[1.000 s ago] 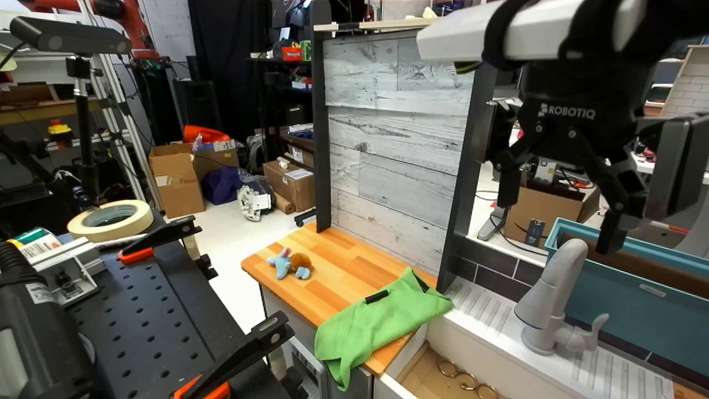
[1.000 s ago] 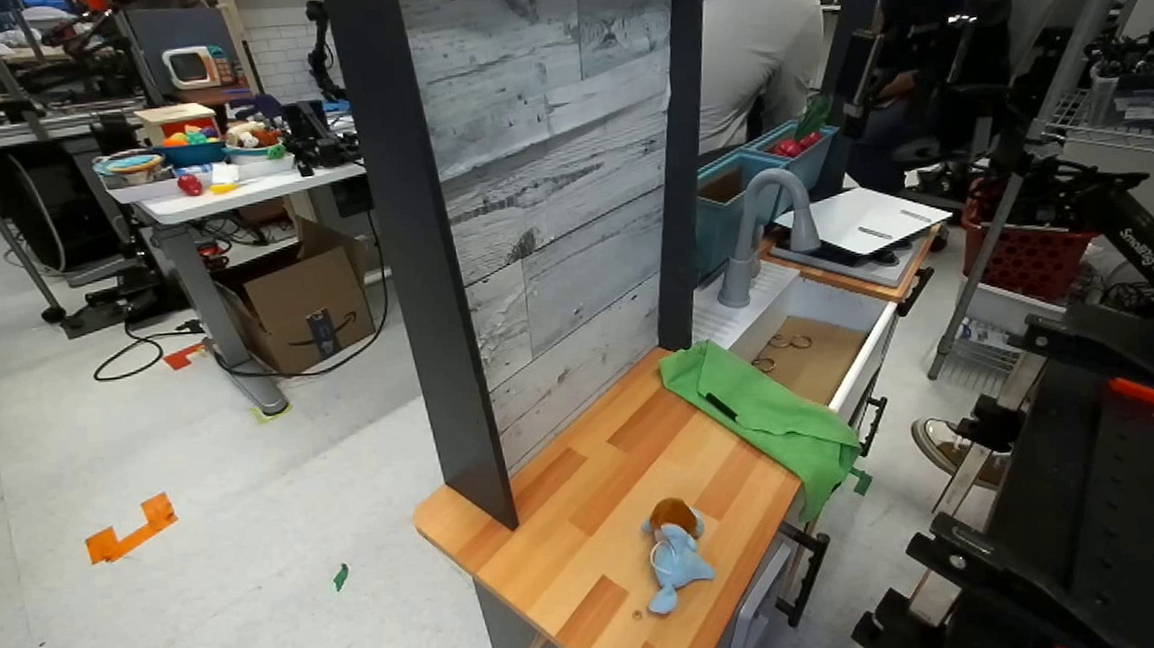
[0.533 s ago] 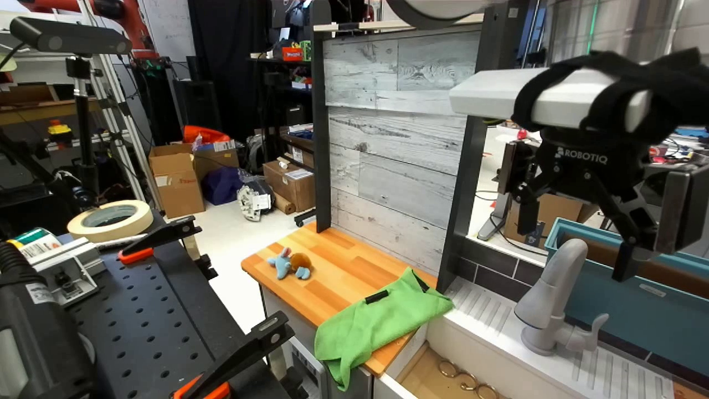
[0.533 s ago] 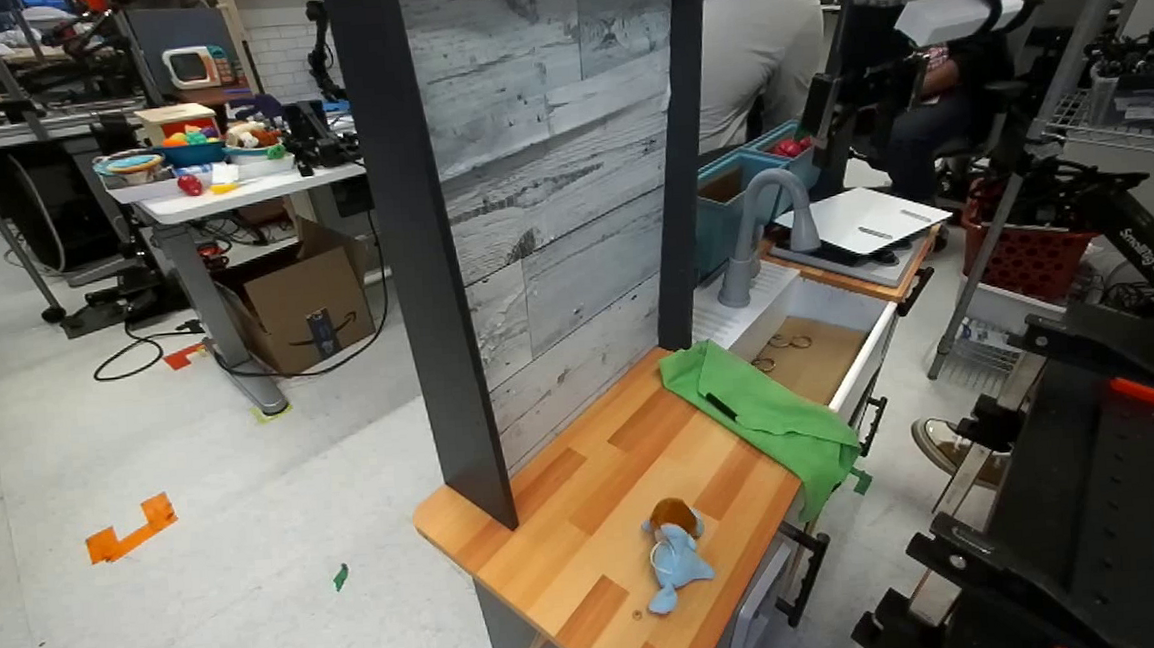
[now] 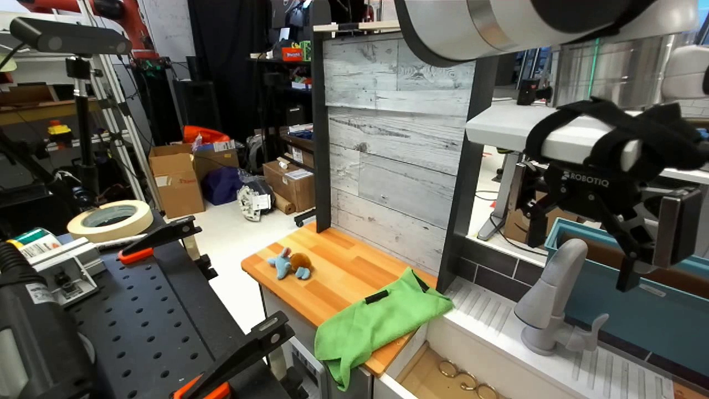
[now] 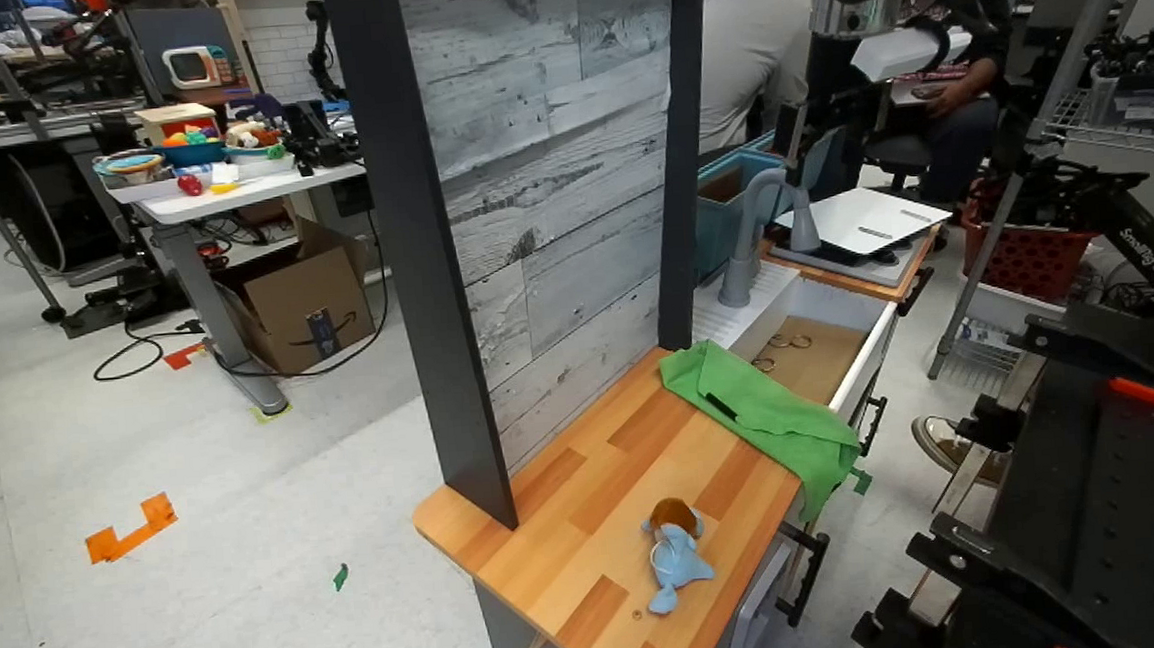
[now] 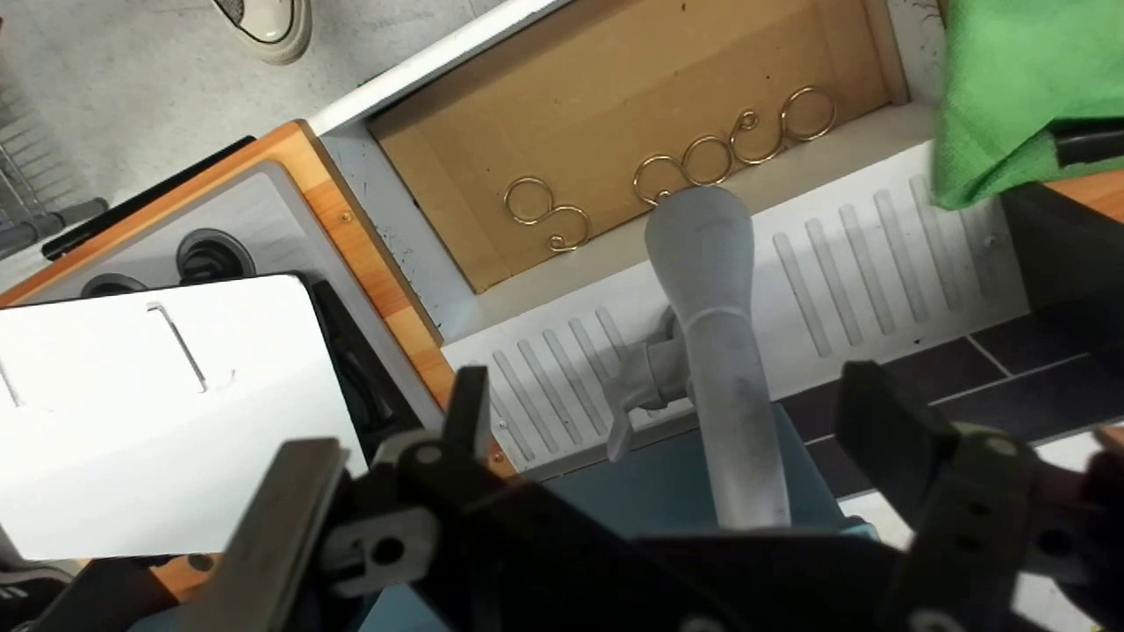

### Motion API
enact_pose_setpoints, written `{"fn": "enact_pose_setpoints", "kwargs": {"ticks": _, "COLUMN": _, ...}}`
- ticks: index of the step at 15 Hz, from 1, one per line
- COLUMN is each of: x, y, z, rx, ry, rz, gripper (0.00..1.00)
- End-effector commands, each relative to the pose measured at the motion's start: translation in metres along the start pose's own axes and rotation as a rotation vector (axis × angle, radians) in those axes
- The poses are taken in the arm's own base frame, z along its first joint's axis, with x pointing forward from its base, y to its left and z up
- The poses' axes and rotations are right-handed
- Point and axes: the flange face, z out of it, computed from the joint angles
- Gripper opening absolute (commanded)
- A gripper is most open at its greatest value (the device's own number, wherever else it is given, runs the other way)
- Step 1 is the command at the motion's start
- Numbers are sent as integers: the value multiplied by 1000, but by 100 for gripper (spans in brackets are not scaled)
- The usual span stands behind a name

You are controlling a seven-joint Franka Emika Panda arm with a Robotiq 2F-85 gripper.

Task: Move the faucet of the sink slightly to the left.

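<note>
Cardboard boxes (image 5: 174, 185) stand on a pale floor (image 5: 230, 238) at the back, a black curtain (image 5: 221, 61) beyond them. At far left in an exterior view, a black bench (image 5: 160, 310) full of holes carries a roll of tape (image 5: 111, 234) and two clamps (image 5: 243, 349). Next comes a wooden counter (image 5: 343, 271) with a small blue-and-brown stuffed toy (image 5: 301, 262) lying on it and a green cloth (image 5: 382, 318) hanging over its edge; a tall board (image 5: 393, 138) with a grey plank pattern rises behind. Further right is the white sink (image 5: 471, 357), gold wire rings (image 5: 468, 387) on its brown bottom. Just beside it, on a ribbed white ledge (image 5: 482, 307), the grey faucet (image 5: 556, 293) stands upright — its spout (image 5: 570, 260) curving over toward the sink, its handle (image 5: 581, 338) close to the base. A teal bin (image 5: 637, 324) sits behind it. Rightmost, near the top of the faucet, hangs the gripper (image 5: 581, 259) — released, its fingers (image 7: 885, 430) spread wide. From the wrist view, the spout shows between the fingers, with a gap on each side; whether it stands at their level I cannot tell.
</note>
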Motion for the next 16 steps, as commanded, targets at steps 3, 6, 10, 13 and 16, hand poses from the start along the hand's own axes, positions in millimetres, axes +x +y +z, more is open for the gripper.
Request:
{"fn": "enact_pose_setpoints", "kwargs": {"ticks": 3, "x": 18, "y": -14, "z": 7, "rx": 17, "ry": -17, "rz": -1, "gripper": 100}}
{"fn": "enact_pose_setpoints", "kwargs": {"ticks": 6, "x": 21, "y": -20, "z": 10, "rx": 19, "ry": -32, "rz": -8, "gripper": 97}}
{"fn": "enact_pose_setpoints", "kwargs": {"ticks": 10, "x": 22, "y": -18, "z": 17, "rx": 13, "ry": -51, "rz": -12, "gripper": 60}}
{"fn": "enact_pose_setpoints", "kwargs": {"ticks": 13, "x": 21, "y": -15, "z": 22, "rx": 10, "ry": -70, "rz": -14, "gripper": 37}}
{"fn": "enact_pose_setpoints", "kwargs": {"ticks": 16, "x": 19, "y": -13, "z": 27, "rx": 8, "ry": -81, "rz": -10, "gripper": 15}}
